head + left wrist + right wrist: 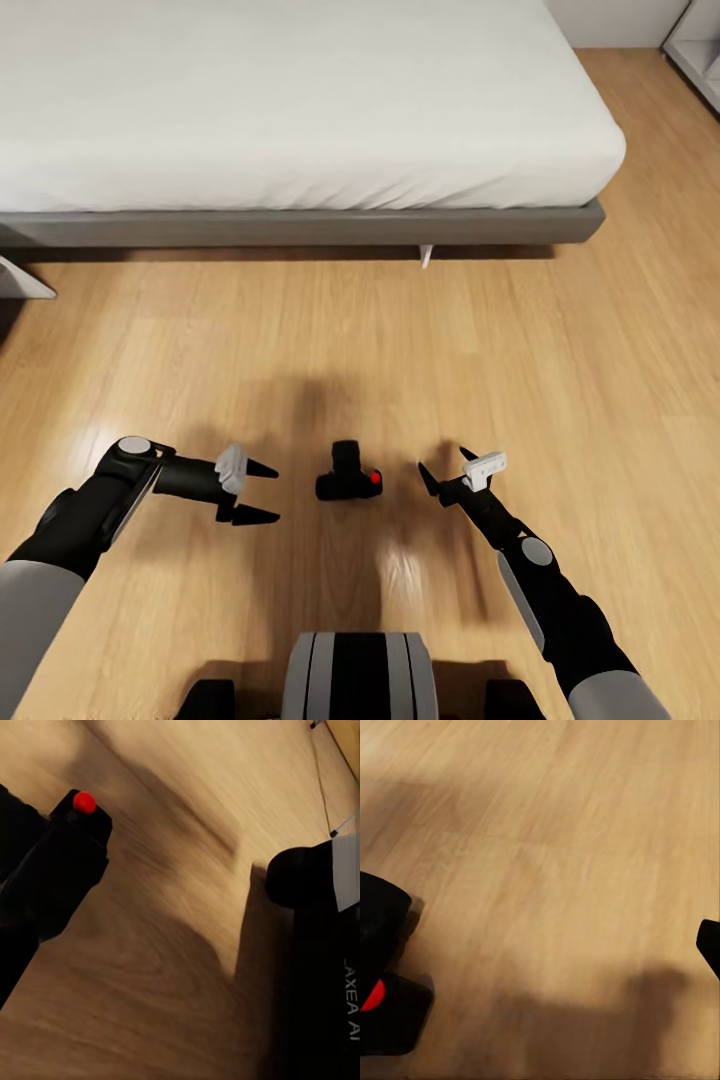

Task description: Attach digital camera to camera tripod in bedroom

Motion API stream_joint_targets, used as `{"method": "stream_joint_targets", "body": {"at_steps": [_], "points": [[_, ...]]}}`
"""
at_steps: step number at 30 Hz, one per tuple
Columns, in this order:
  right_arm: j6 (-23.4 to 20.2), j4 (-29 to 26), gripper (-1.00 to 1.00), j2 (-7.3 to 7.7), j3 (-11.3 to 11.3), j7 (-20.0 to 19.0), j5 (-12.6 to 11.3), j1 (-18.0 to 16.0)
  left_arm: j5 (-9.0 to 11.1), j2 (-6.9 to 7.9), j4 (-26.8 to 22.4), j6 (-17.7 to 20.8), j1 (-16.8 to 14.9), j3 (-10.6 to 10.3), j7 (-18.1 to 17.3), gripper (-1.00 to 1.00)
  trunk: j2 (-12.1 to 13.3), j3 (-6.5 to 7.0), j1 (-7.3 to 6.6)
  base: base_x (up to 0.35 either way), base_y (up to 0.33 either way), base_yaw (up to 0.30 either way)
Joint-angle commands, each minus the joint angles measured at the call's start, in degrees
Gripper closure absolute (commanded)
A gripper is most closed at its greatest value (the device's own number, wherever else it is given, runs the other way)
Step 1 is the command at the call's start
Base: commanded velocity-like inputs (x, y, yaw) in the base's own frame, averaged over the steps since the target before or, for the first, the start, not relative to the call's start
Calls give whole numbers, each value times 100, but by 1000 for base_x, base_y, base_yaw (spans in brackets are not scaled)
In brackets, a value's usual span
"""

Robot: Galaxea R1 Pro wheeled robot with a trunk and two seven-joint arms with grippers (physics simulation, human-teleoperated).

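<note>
The digital camera (346,474), small and matte black, lies on the light wood floor with its red button (375,478) facing right. My left gripper (268,492) hovers just left of it, open, fingers pointing at it. My right gripper (443,462) is open just right of it, with a gap between them. In the left wrist view the camera (64,859) sits close, red button (84,802) showing. In the right wrist view the camera (382,967) is at the edge, one fingertip (709,945) across from it. The camera tripod is out of view.
The white bed (290,100) on its grey frame (300,227) spans the far side, with a thin white leg (426,256) beneath. A white shelf corner (697,40) stands at the far right. My base (360,675) sits right behind the camera.
</note>
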State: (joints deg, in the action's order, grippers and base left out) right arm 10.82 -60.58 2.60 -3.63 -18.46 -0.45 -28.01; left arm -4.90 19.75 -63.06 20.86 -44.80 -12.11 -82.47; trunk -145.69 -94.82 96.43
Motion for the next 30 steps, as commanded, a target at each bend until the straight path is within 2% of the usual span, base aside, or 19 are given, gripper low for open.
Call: {"method": "stream_joint_targets", "body": {"at_steps": [1,17,25,30], "points": [[20,2,-100,4,-6,-9,-6,-2,-20,-22,-9,58,-3,12,-40,-100,-3,-26,1,0,0,0],[50,2,-100,4,-6,-9,-3,-2,-20,-114,-28,40,-3,41,-69,-100,-24,-380,43,0,0,0],[388,-15,-100,4,3,-9,-2,-2,-20,-173,-38,35,-3,42,-66,-100,-35,-557,63,0,0,0],[520,-405,-100,-15,-8,-6,-6,-24,-20,-196,-40,33,-3,42,-63,-100,-41,-668,76,0,0,0]]}}
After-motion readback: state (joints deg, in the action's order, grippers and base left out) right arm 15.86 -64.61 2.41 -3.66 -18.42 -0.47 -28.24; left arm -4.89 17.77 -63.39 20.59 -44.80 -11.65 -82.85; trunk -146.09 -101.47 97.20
